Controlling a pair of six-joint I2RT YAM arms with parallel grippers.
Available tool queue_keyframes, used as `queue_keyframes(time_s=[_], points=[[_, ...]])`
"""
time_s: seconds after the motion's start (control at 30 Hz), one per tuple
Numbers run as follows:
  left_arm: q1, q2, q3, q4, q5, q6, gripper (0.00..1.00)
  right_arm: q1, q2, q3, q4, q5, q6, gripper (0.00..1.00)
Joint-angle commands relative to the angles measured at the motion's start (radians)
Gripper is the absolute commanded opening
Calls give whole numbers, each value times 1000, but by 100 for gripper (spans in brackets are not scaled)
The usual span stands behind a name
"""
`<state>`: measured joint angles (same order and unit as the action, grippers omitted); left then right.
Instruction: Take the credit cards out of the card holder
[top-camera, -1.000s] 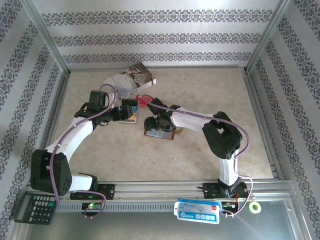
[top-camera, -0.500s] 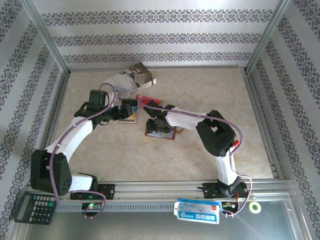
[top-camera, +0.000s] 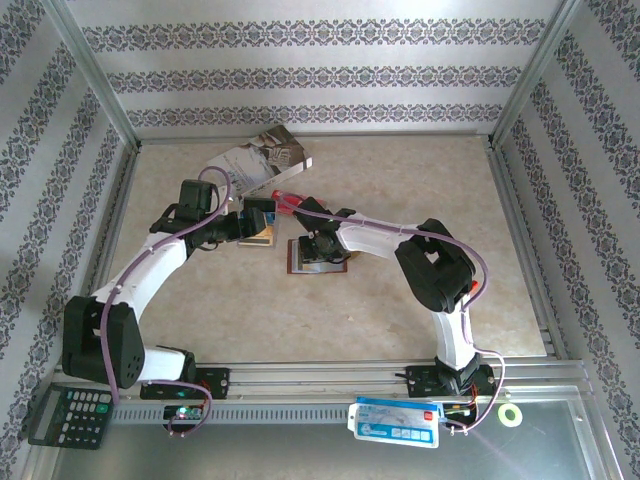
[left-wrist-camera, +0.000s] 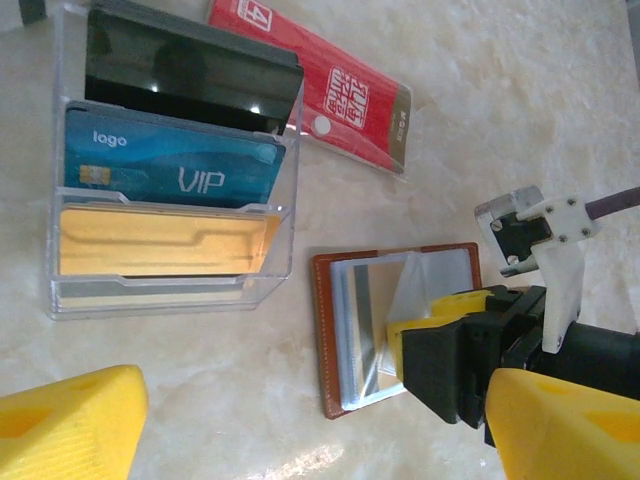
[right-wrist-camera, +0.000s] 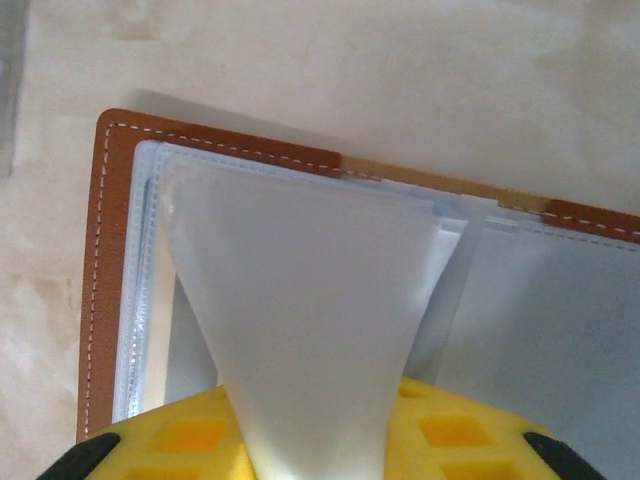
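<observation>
The brown leather card holder (top-camera: 318, 264) (left-wrist-camera: 325, 340) (right-wrist-camera: 100, 250) lies open on the table with its clear plastic sleeves showing. My right gripper (top-camera: 318, 245) (left-wrist-camera: 440, 345) (right-wrist-camera: 320, 445) is shut on one translucent sleeve (right-wrist-camera: 300, 300) (left-wrist-camera: 415, 290), which rises from the holder up between its yellow fingers. My left gripper (top-camera: 258, 222) (left-wrist-camera: 310, 440) hovers open just left of the holder, nothing between its fingers. A blue credit card (left-wrist-camera: 170, 170) and a gold one (left-wrist-camera: 160, 240) stand in a clear tiered rack (left-wrist-camera: 55, 150), below a black card (left-wrist-camera: 190, 65).
A red packet (left-wrist-camera: 340, 85) (top-camera: 285, 197) lies just behind the holder. A white-grey booklet (top-camera: 260, 158) sits at the back left. On the near ledge are a calculator (top-camera: 68, 415) and a blue-white packet (top-camera: 396, 421). Patterned walls enclose the table.
My right gripper has closed on the holder's sleeve, and its arm has shifted slightly over the holder. The left gripper's jaws have narrowed a little; that arm stays in place.
</observation>
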<state>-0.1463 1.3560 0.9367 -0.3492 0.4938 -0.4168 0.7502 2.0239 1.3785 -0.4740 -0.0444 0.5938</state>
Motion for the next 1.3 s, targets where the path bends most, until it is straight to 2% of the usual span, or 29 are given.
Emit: queue_keyframes(time_s=[0.0, 0.27, 0.5, 0.7, 0.83, 1.0, 1.13, 1.27], points=[[-19, 25, -32, 45, 48, -65, 80, 8, -1, -39, 19, -71, -40, 29], [-100, 90, -107, 186, 94, -211, 47, 8, -14, -50, 43, -97, -36, 28], [-188, 210, -125, 342, 94, -307, 29, 7, -16, -57, 48, -92, -27, 28], [-197, 344, -98, 419, 165, -354, 14, -5, -27, -72, 71, -129, -9, 28], [-198, 393, -83, 447, 182, -366, 9, -8, -32, -79, 72, -125, -10, 28], [-201, 437, -78, 478, 234, -361, 9, -10, -34, -82, 77, -123, -5, 29], [-206, 451, -77, 377, 169, -328, 5, -10, -44, -78, 62, -94, 1, 30], [-208, 440, -75, 274, 108, -279, 4, -9, -98, -79, 28, 2, -10, 33]])
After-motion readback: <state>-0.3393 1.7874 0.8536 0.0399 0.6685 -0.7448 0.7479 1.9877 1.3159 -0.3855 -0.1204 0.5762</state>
